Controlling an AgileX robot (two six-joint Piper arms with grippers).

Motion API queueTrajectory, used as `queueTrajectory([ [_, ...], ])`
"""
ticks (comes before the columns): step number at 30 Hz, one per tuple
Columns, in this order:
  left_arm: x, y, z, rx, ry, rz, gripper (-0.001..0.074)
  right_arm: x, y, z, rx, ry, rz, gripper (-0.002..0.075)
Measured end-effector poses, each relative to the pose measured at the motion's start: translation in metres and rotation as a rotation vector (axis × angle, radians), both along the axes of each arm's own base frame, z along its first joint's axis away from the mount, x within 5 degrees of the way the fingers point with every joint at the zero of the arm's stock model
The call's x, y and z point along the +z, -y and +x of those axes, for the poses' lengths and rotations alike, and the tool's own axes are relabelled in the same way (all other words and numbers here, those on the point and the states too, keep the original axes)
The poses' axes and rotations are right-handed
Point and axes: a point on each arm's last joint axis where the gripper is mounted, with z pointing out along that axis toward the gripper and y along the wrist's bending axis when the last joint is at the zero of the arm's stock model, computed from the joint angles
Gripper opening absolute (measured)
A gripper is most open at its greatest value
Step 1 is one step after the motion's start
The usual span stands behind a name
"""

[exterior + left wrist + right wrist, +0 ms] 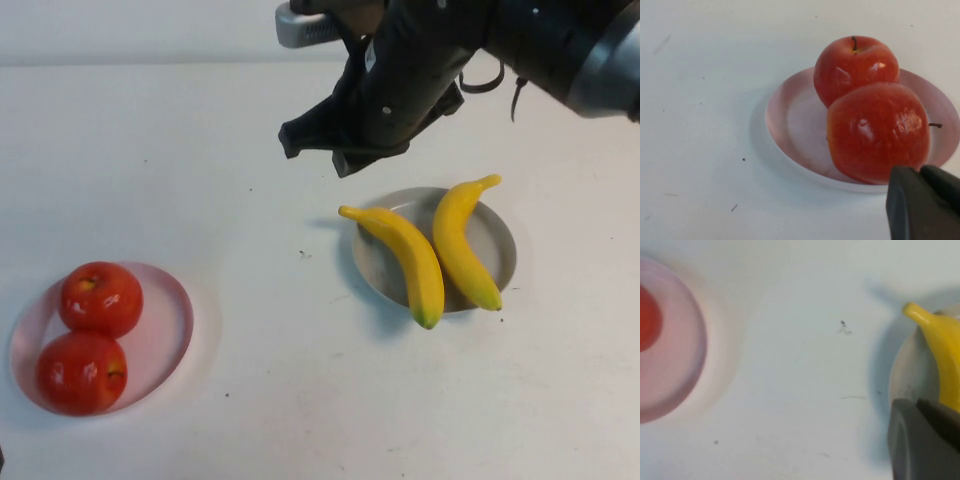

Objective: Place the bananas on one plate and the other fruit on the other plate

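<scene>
Two bananas [440, 255] lie on our grey-blue plate [500, 250] at right, two apples [90, 335] on the pink plate [165, 330] at near left, so we judge sorting done and should retreat straight up. Our right claw [335, 140] hangs closed and empty, near the bananas; our left claw [922, 205], closed, sits near the apples.

2 bananas [440, 255], 2 apples [92, 335], 2 plates: 1 grey-blue [500, 245], 1 pink [165, 330].
</scene>
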Motion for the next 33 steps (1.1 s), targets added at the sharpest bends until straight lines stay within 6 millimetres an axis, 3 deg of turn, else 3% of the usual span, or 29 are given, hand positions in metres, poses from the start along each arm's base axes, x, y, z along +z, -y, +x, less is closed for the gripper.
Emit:
queueTrajectory([
  [7,0.0,0.0,0.0,0.0,0.0,0.0,0.0004,0.04,0.016,-0.038,0.145,0.018,0.09,-0.0013],
  [18,0.0,0.0,0.0,0.0,0.0,0.0,0.0004,0.056,0.082,-0.105,0.129,0.053,0.013,-0.0015],
  [27,0.0,0.0,0.0,0.0,0.0,0.0,0.0004,0.036,0.129,-0.145,0.096,0.149,-0.027,-0.0015],
  [30,0.0,0.0,0.0,0.0,0.0,0.0,0.0004,0.019,0.157,-0.166,0.063,0.277,0.051,-0.0015],
  [33,0.0,0.0,0.0,0.0,0.0,0.0,0.0004,-0.02,0.187,-0.184,-0.004,0.369,0.098,-0.0015],
])
